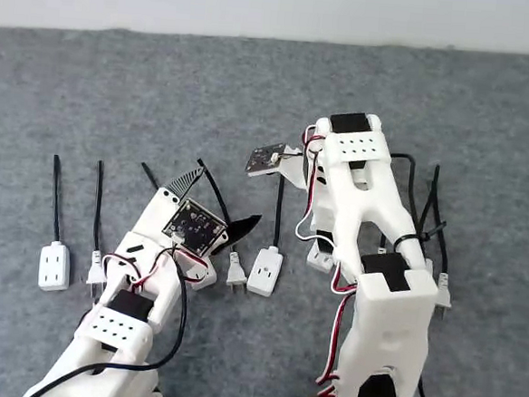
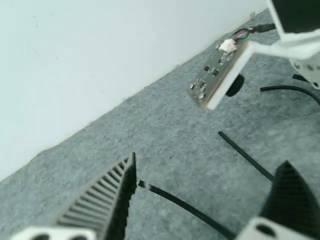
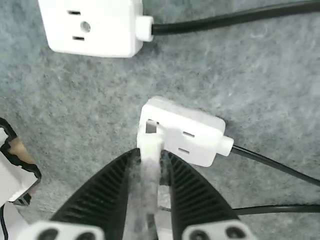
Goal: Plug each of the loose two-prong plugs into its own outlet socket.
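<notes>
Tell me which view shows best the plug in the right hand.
The right wrist view: there the plug sits clamped in the right hand, its front end at a socket. In the high view the right arm covers it. The left wrist view faces the wall and loose cords.

Grey, seemingly felt-covered table (image 1: 91, 86): white outlet sockets (image 1: 54, 266), two-prong plugs (image 1: 236, 272), black cords (image 1: 56, 193) lying flat.

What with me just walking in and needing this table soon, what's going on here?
The right claw is shut on a white plug, holding it at a white socket on the grey carpet; whether it is seated is unclear. The left claw is open above the carpet, holding nothing. Between the arms lie a second socket and a loose plug.
</notes>
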Controlling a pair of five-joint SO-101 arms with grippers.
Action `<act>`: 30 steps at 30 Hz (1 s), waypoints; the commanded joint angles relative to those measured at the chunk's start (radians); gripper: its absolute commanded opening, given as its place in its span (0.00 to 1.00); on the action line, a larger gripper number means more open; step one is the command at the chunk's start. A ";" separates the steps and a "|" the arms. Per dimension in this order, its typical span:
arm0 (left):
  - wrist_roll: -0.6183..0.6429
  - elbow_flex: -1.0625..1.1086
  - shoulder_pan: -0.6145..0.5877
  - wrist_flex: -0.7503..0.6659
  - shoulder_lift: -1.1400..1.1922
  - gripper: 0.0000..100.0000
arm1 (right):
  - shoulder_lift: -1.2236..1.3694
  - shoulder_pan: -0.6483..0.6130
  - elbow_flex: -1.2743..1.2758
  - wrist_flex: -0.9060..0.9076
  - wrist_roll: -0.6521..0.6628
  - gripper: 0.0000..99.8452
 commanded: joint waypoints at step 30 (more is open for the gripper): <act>0.075 -0.067 -0.066 -0.031 -0.020 0.41 | -0.025 -0.105 0.028 0.030 -0.218 0.01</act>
